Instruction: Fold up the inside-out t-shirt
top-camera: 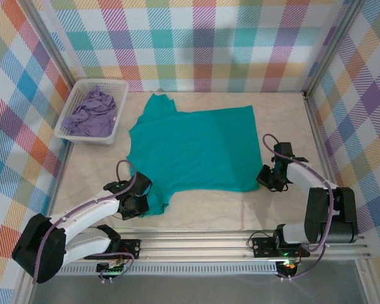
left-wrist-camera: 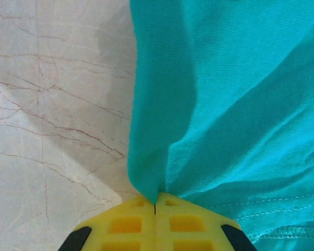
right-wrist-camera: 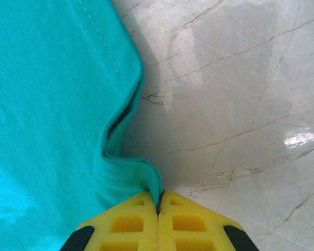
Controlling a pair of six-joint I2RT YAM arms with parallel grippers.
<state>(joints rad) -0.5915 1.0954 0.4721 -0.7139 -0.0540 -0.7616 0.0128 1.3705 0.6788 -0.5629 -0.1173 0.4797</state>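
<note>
The teal-green inside-out t-shirt (top-camera: 190,149) lies spread flat in the middle of the table, one sleeve pointing to the back left. My left gripper (top-camera: 139,204) sits at its near left corner, yellow fingers (left-wrist-camera: 125,225) shut on a pinch of teal fabric (left-wrist-camera: 225,104). At the shirt's near right corner my right gripper (top-camera: 270,179) is also shut, its fingers (right-wrist-camera: 191,222) pinching the hemmed edge of the cloth (right-wrist-camera: 42,104).
A white basket (top-camera: 74,134) holding a pale lavender garment (top-camera: 92,113) stands at the back left. Plaid walls enclose the table on three sides. Bare marble tabletop (top-camera: 278,114) lies right of the shirt and along the near edge.
</note>
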